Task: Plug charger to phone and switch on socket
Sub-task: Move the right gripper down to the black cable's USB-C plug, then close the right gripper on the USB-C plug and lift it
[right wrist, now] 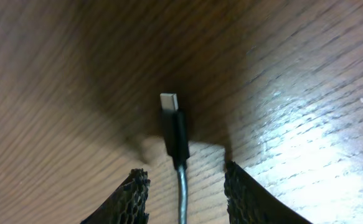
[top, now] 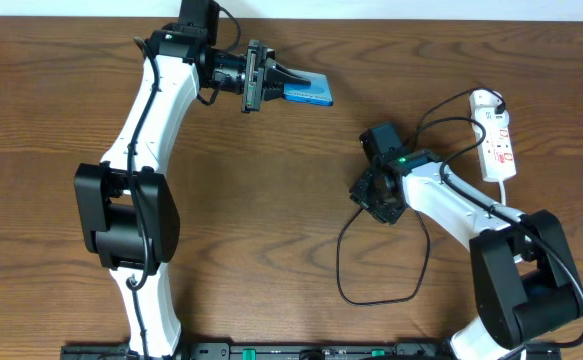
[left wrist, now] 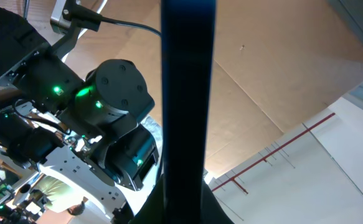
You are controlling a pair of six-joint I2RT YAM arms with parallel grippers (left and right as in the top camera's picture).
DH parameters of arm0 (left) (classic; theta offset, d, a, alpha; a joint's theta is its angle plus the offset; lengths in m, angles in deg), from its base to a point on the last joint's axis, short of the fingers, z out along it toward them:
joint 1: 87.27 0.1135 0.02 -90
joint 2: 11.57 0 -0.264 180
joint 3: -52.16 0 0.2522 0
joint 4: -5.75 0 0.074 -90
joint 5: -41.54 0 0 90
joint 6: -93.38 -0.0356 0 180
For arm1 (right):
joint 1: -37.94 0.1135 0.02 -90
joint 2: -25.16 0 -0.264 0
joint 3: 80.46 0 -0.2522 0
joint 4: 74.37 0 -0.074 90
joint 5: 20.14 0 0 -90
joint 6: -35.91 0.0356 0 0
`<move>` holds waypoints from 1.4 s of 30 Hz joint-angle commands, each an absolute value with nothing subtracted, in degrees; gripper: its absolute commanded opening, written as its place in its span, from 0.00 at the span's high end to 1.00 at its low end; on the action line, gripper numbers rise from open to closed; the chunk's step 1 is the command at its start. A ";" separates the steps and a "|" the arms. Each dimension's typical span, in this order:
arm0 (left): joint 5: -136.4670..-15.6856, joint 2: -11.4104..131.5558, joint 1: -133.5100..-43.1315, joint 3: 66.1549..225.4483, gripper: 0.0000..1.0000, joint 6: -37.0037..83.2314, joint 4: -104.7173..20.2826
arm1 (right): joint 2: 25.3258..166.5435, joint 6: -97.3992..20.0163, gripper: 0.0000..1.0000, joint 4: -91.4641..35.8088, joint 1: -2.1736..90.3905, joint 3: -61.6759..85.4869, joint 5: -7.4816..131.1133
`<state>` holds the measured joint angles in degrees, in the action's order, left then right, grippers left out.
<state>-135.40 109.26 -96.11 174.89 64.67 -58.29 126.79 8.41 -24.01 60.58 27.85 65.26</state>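
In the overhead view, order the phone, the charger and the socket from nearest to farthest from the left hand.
1. phone, gripped in the left hand, top centre.
2. charger, mid-table, right of centre.
3. socket, far right side.

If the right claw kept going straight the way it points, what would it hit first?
The right gripper would likely meet the charger's plug tip just ahead between its fingers, then the wooden table; depth is unclear.
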 commanded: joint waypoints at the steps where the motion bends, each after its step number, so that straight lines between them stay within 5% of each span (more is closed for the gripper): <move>1: -138.43 107.25 -96.07 175.33 0.93 64.50 -58.21 | 127.51 9.13 0.63 -24.01 60.64 28.33 67.60; 32: -138.43 107.25 -96.07 175.33 0.92 64.48 -58.21 | 130.26 9.13 0.64 -25.15 61.34 28.51 68.17; 42: -138.43 107.25 -96.07 175.33 0.92 64.48 -58.21 | 130.94 9.11 0.74 -25.52 61.34 28.51 67.99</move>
<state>-135.40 109.26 -96.11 174.89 64.67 -58.29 128.03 8.48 -25.48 61.01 27.74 67.12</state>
